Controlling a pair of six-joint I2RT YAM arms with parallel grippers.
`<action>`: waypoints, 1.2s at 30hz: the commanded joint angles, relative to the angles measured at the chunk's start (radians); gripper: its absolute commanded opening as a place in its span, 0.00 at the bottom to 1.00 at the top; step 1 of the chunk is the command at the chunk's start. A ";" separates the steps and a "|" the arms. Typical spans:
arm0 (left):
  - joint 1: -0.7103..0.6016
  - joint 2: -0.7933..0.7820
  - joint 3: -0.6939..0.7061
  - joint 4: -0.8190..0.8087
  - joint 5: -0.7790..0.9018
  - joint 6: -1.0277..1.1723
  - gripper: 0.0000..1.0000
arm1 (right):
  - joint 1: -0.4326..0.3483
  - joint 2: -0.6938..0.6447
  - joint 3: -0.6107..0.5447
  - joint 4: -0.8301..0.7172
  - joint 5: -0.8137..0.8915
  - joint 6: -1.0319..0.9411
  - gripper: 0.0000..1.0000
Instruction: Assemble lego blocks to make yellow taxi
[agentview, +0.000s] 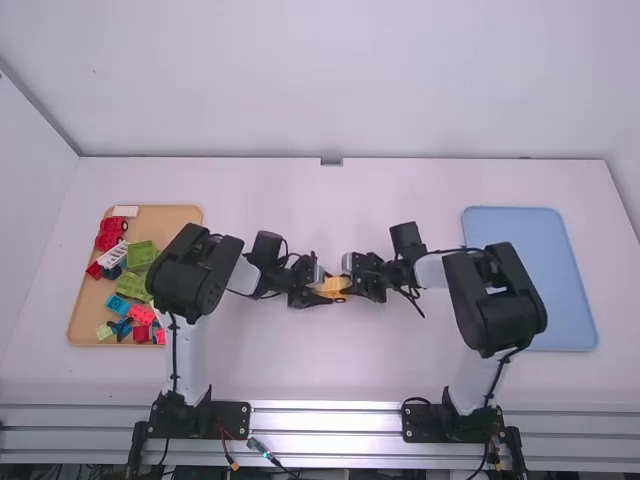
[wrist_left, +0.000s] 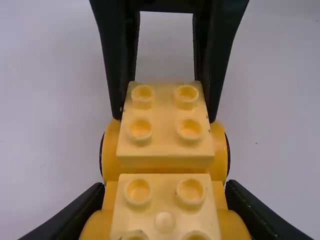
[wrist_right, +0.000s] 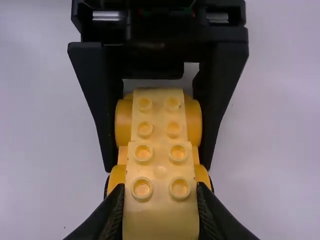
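Near the table's middle in the high view, my left gripper (agentview: 316, 291) and my right gripper (agentview: 352, 284) meet at a small yellow vehicle (agentview: 333, 286). In the left wrist view, my left gripper (wrist_left: 164, 195) is shut on the yellow wheeled base (wrist_left: 113, 155), its fingers at either side. Studded yellow blocks line its top. The farther one, a four-studded yellow block (wrist_left: 166, 130), sits between the right gripper's fingers. The right wrist view has my right gripper (wrist_right: 160, 192) shut on that yellow block (wrist_right: 161, 217). Whether every block is pressed fully down, I cannot tell.
A tan tray (agentview: 85, 325) with several red, green, blue, white and pink pieces lies on the left, beside the left arm. A blue tray (agentview: 545, 290) is at the right, partly behind the right arm. White table (agentview: 330, 360) surrounds both grippers.
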 joint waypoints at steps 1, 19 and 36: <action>-0.020 0.015 0.008 -0.008 -0.009 -0.005 0.33 | 0.035 -0.013 -0.008 0.004 -0.022 0.000 0.00; -0.034 0.015 0.008 -0.008 -0.013 -0.005 0.27 | 0.054 -0.013 -0.007 0.026 -0.001 0.018 0.58; -0.026 0.015 0.008 -0.007 -0.019 -0.013 0.21 | -0.093 -0.018 -0.001 0.057 -0.301 0.014 0.18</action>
